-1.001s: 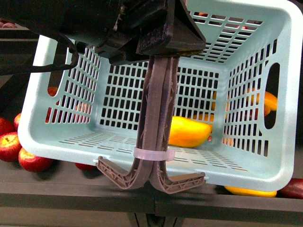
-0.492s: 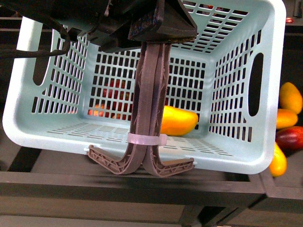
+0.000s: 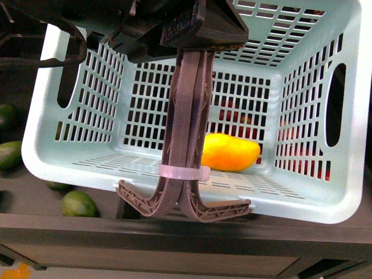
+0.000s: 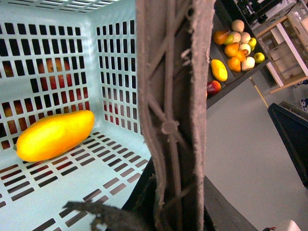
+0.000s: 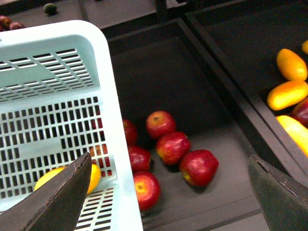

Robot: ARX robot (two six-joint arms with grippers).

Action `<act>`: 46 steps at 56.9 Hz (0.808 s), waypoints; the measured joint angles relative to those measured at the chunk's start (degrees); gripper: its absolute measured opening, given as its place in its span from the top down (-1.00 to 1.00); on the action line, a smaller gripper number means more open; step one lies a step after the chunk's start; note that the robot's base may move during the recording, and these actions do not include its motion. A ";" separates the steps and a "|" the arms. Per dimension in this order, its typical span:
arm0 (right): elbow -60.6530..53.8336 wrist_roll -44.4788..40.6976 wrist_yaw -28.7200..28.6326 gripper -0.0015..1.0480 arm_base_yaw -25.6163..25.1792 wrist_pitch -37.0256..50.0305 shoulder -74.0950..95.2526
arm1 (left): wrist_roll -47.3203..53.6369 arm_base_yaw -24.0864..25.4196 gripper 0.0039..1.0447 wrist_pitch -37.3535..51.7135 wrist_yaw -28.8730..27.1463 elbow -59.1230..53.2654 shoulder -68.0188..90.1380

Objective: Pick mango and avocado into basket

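One mango (image 3: 229, 152) in the basket (image 3: 87, 177) near its front wall, floor open leftward

Grocery shop, dark fruit shelves (image 5: 159, 72), shopping basket (image 3: 70, 177)

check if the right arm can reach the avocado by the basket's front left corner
Probably not directly: the right gripper is open above red apples on the basket's far side from the avocado, so the basket blocks the way.
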 joint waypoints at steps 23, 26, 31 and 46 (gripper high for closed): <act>0.02 0.00 0.02 -0.83 0.02 0.00 -0.02 | 0.07 0.11 0.87 0.00 0.02 0.00 0.02; 0.02 0.00 0.00 -0.83 0.04 0.00 -0.02 | 0.07 0.11 0.87 0.00 0.17 0.00 0.02; 0.02 0.00 0.00 -0.83 0.02 0.00 -0.02 | 0.02 0.11 0.87 0.00 0.20 0.00 0.09; 0.02 0.00 0.02 -0.83 0.04 0.00 -0.04 | 0.11 0.11 0.87 0.00 -0.13 0.00 0.11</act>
